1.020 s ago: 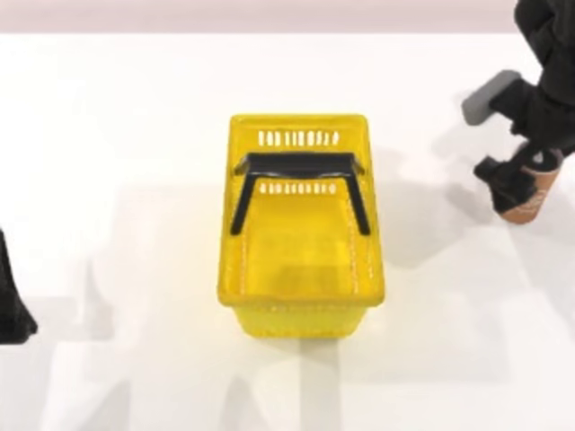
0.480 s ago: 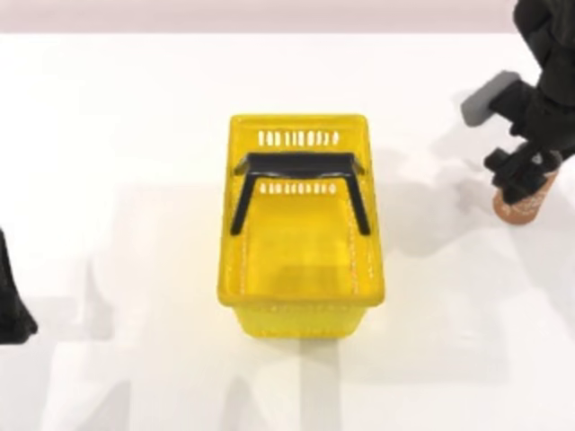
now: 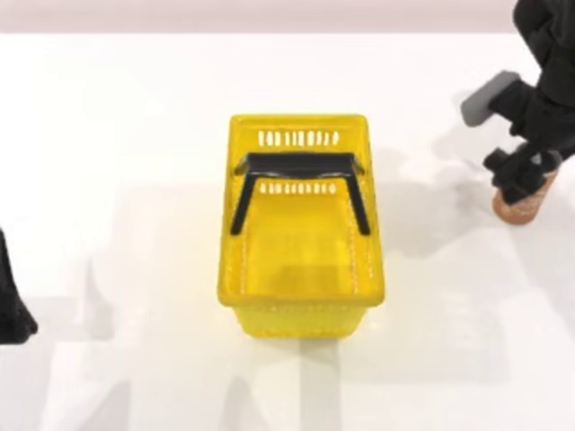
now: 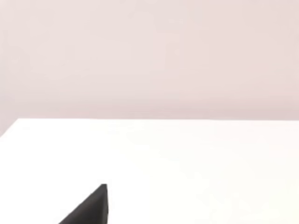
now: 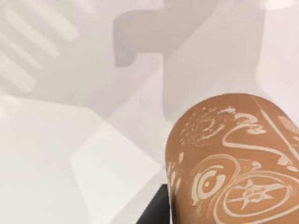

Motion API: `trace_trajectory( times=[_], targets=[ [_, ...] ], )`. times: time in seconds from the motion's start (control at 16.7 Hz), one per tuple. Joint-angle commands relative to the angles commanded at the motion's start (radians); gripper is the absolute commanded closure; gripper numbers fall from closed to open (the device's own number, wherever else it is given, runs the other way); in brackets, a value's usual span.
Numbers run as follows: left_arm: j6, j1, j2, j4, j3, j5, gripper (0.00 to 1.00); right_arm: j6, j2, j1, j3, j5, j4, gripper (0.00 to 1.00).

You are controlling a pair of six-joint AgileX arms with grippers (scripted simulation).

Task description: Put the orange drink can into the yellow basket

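Note:
The orange drink can (image 3: 521, 207) stands on the table at the far right, and only its lower part shows under my right gripper (image 3: 524, 172). In the right wrist view the can (image 5: 233, 168) fills the space between the jaws, its pale swirls showing, with one dark finger (image 5: 158, 211) pressed against its side. The gripper is shut on the can. The yellow basket (image 3: 301, 316) sits at the table's middle, well to the left of the can, with its black handle (image 3: 299, 164) folded over the far half. Nothing lies inside it.
My left gripper (image 3: 13, 316) is parked at the table's left edge, open, with one dark fingertip (image 4: 93, 207) over bare white table in its wrist view. White tabletop lies between the can and the basket.
A second ago the can showed beside the right gripper's fingers. The gripper has since settled over the can's top and hardly moved in the last half second. The left arm has stayed still.

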Motion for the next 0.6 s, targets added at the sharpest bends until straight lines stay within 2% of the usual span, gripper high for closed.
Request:
trace_trajectory(
  times=[0.36,0.48,0.6],
  targets=[
    [0.0,0.0,0.0,0.0,0.0,0.0,0.0,0.001,-0.002,-0.003,0.0,0.0,0.0,1.0],
    [0.0,0.0,0.0,0.0,0.0,0.0,0.0,0.01,-0.003,0.004,-0.005,-0.022,0.031,1.0],
    [0.0,0.0,0.0,0.0,0.0,0.0,0.0,0.033,-0.006,0.014,-0.019,-0.071,0.105,1.0]
  ],
)
